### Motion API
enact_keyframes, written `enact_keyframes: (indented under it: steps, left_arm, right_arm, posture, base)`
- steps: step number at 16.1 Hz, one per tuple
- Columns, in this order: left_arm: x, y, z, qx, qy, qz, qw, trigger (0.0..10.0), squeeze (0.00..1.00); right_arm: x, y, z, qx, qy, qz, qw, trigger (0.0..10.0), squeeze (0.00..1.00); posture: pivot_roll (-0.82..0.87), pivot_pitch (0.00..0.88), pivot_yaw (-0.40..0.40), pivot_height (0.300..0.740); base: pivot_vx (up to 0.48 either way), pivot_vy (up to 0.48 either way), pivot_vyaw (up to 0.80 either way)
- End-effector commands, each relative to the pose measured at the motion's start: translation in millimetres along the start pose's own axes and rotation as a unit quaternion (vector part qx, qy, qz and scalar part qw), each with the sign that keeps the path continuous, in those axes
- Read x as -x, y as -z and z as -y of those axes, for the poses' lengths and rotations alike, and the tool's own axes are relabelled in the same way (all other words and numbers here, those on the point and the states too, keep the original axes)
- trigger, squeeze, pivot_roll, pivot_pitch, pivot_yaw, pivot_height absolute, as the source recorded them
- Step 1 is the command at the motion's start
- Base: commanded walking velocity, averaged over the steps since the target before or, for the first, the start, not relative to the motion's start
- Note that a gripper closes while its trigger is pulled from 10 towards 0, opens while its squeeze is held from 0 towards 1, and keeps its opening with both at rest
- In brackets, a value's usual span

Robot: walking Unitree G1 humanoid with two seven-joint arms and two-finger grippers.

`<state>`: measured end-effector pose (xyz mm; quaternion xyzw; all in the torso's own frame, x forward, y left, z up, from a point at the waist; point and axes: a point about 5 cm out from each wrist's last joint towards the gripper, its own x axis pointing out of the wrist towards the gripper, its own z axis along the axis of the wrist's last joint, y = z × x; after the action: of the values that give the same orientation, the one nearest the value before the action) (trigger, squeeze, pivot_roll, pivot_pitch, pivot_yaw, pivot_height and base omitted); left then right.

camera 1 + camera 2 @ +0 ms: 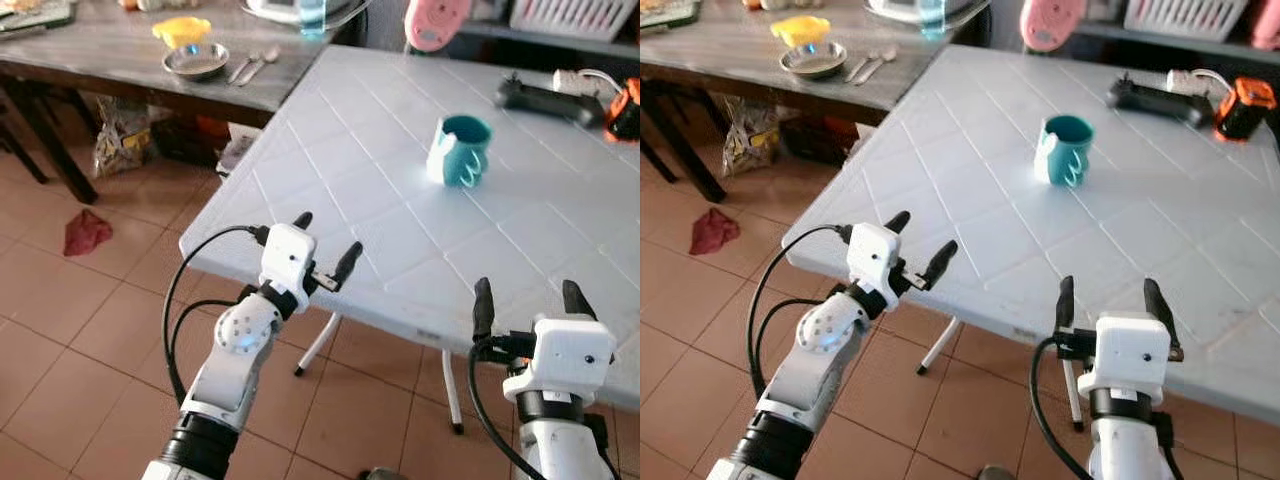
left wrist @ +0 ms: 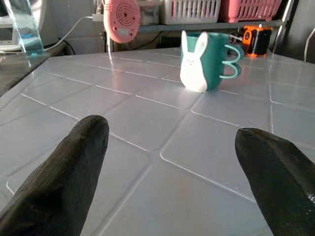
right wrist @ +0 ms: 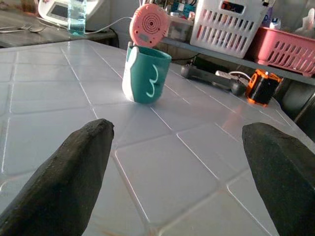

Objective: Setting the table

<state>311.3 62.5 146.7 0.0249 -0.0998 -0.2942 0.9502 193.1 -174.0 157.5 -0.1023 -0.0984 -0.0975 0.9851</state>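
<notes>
A teal mug (image 1: 460, 150) with a white rabbit on its side stands upright near the middle of the white tiled table (image 1: 380, 200). On the dark wooden table (image 1: 100, 50) at the back left sit a small metal bowl (image 1: 195, 62), two spoons (image 1: 250, 67) and a yellow object (image 1: 181, 30). My left gripper (image 1: 325, 245) is open over the white table's near left corner, empty. My right gripper (image 1: 527, 303) is open at the table's near edge, empty. The mug (image 2: 206, 61) stands well beyond both pairs of fingers.
A black game controller (image 1: 545, 100) and an orange device (image 1: 625, 110) lie at the far right of the white table. A pink round fan (image 1: 437, 22) and white basket (image 1: 575, 15) stand behind it. A red cloth (image 1: 87, 233) lies on the tiled floor.
</notes>
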Motion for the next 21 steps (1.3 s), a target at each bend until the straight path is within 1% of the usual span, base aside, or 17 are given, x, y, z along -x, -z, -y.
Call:
enact_keyframes:
  steps: [1, 3, 9, 10, 16, 19, 21]
  left_arm:
    - [0.7, 0, -0.4, -0.004, 0.001, -0.001, 1.0, 10.0, 0.0]
    - [0.2, -1, 0.7, -0.004, 0.003, 0.001, 1.0, 10.0, 0.0]
    - [1.0, 0, 0.7, -0.004, 0.002, -0.001, 1.0, 10.0, 0.0]
    - [1.2, 2, -0.3, 0.001, -0.004, -0.008, 1.0, 10.0, 0.0]
    - [1.7, 2, -0.3, -0.003, 0.0, -0.008, 1.0, 10.0, 0.0]
    - [-0.4, 1, -2.6, 0.003, -0.02, -0.001, 1.0, 10.0, 0.0]
    - [-4.5, 1, -6.1, -0.001, -0.044, 0.001, 0.999, 10.0, 0.0]
  right_arm:
    - [0.2, -1, 0.6, 0.006, 0.0, 0.002, 1.0, 10.0, 0.0]
    - [0.2, -1, 0.6, 0.007, 0.001, 0.002, 1.0, 10.0, 0.0]
    - [-0.8, -1, -0.2, 0.007, -0.003, 0.002, 1.0, 10.0, 0.0]
    - [-0.5, 0, -1.0, 0.005, -0.004, 0.001, 1.0, 10.0, 0.0]
    - [-1.0, 0, -3.2, 0.004, -0.005, 0.001, 1.0, 10.0, 0.0]
    - [-3.9, -1, -3.1, 0.004, -0.005, 0.006, 1.0, 10.0, 0.0]
    - [-10.6, -3, 1.4, 0.006, 0.004, 0.014, 1.0, 10.0, 0.0]
  posture:
    - [-0.04, 0.167, 0.025, 0.714]
    - [-0.04, 0.167, 0.022, 0.714]
    - [-0.03, 0.164, 0.021, 0.714]
    - [-0.03, 0.163, 0.022, 0.714]
    - [-0.03, 0.165, 0.026, 0.714]
    - [-0.03, 0.17, 0.025, 0.714]
    - [-0.04, 0.174, 0.023, 0.714]
  base:
    - [0.262, 0.0, 0.0]
    - [0.261, 0.0, 0.0]
    - [0.31, 0.0, -0.8]
    - [0.0, 0.0, -0.61]
    - [0.0, 0.0, 0.0]
    - [0.0, 0.0, 0.0]
    - [0.0, 0.0, 0.0]
